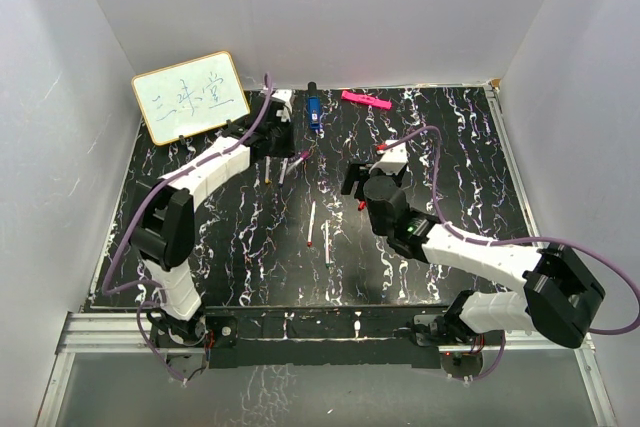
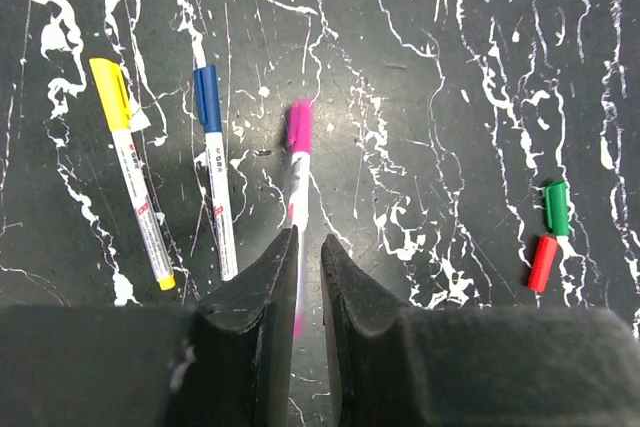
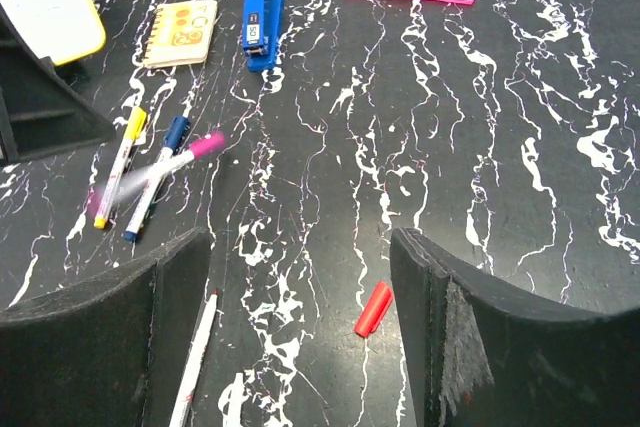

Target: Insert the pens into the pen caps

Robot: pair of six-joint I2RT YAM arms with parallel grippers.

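On the worktop (image 2: 450, 97), the yellow-capped pen (image 2: 130, 172) and blue-capped pen (image 2: 215, 182) lie side by side. Just right of them my left claw (image 2: 308, 239) is pinched almost closed, empty, above the white barrel of the magenta-capped pen (image 2: 298, 162), which shows blurred. These pens look light, stiff and slick, so I judge mid-barrel the safest hold. Further right lie the green cap (image 2: 556, 207) and red cap (image 2: 542, 263), close together. My right claw (image 3: 300, 242) gapes wide, holding nothing, above the red cap. That stub may skid, so I'd grip its sides, mouth clear.
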